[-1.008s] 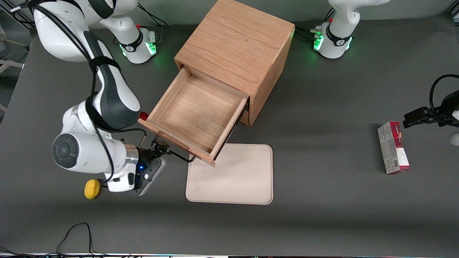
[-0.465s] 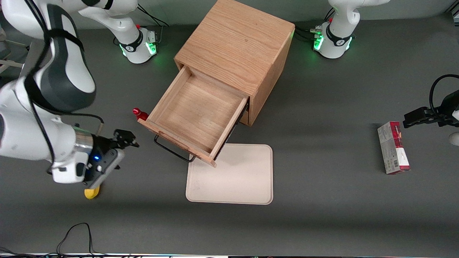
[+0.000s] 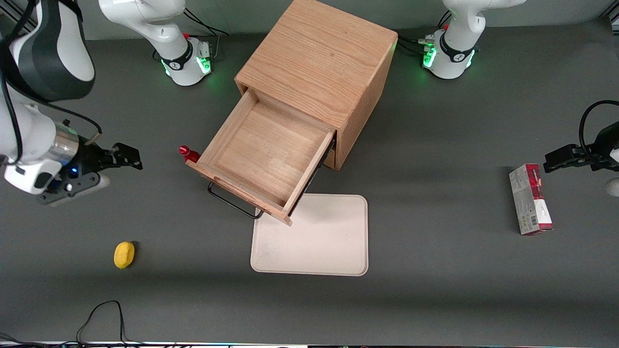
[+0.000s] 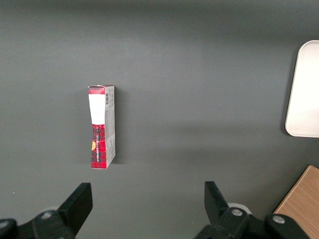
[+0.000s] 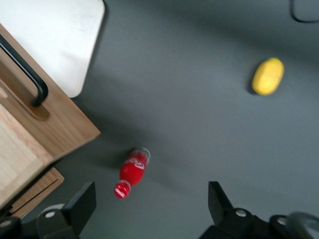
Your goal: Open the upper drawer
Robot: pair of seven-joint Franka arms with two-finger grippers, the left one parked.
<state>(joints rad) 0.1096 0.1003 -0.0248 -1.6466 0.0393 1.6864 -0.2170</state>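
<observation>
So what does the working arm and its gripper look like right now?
White rounded shells with dark grey-black joint sections, a silver wrist ring and a black cable along the arm. The gripper, toward the working arm's end of the table, is black with a small blue light. The base glows green.

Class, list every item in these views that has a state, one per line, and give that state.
upper drawer: pulled out, nothing in it
bottom drawer: pushed in
gripper: open, holding nothing, toward the working arm's end
red bottle: standing beside the upper drawer
tray: flat, partly under the drawer front
carton: lying flat
</observation>
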